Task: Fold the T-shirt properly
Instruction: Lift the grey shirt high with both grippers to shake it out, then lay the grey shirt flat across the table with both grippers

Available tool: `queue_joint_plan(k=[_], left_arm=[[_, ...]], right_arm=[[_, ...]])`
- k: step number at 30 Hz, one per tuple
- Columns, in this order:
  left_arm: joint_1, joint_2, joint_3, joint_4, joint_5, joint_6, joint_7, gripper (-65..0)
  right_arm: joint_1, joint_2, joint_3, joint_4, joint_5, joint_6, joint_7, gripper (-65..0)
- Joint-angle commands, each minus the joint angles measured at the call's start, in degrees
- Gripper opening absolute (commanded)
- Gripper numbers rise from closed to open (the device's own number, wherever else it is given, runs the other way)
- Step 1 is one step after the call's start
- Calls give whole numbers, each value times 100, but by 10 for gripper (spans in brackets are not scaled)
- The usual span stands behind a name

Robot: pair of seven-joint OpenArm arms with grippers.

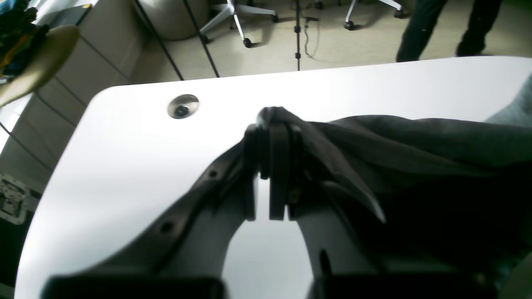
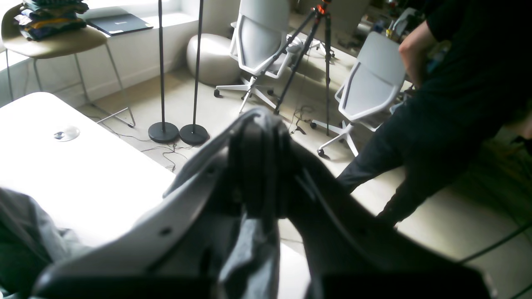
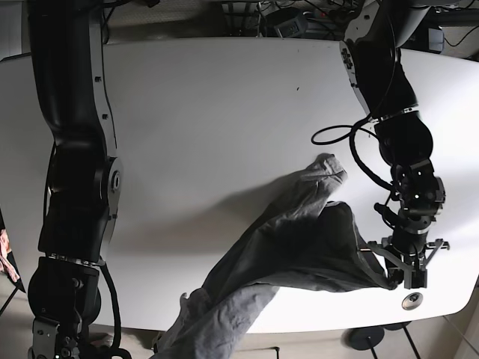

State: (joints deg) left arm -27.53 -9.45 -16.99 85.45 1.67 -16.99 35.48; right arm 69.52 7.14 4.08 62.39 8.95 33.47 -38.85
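One grey T-shirt [image 3: 292, 250], one white table [image 3: 202, 112], two office chairs [image 2: 259, 37], one tripod [image 2: 309, 45].

White table [image 3: 209, 112], rounded corners, glossy top. Grey T-shirt [image 3: 284, 247] is held up by both grippers over near-right part of it in base view; one end bunched toward table centre-right, other end trailing off the near edge at bottom. Fabric lifted at both sides, so none rests flat. Round metal grommet [image 3: 409, 301] set flush in tabletop nr the corner, just beside shirt's right end; same disc shows in left wrist view [image 1: 183, 106] on bare surface. Small dark speck [image 3: 297, 88] on top, far side.
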Motion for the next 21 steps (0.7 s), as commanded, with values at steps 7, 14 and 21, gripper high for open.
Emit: queue_joint_plan(k=[7, 14, 21], left_arm=[[-2122, -1020, -19, -1349, -57, -265, -116, -650], [-3405, -1345, -19, -1675, -57, -301, -107, -650], [-2702, -1450, -441, -813, -57, -907, 561, -650]], right_arm=[[455, 267, 221, -485, 129, -424, 733, -631], [455, 267, 643, -476, 129, -433, 426, -631], [-1083, 231, 1153, 1203, 129, -433, -392, -631]])
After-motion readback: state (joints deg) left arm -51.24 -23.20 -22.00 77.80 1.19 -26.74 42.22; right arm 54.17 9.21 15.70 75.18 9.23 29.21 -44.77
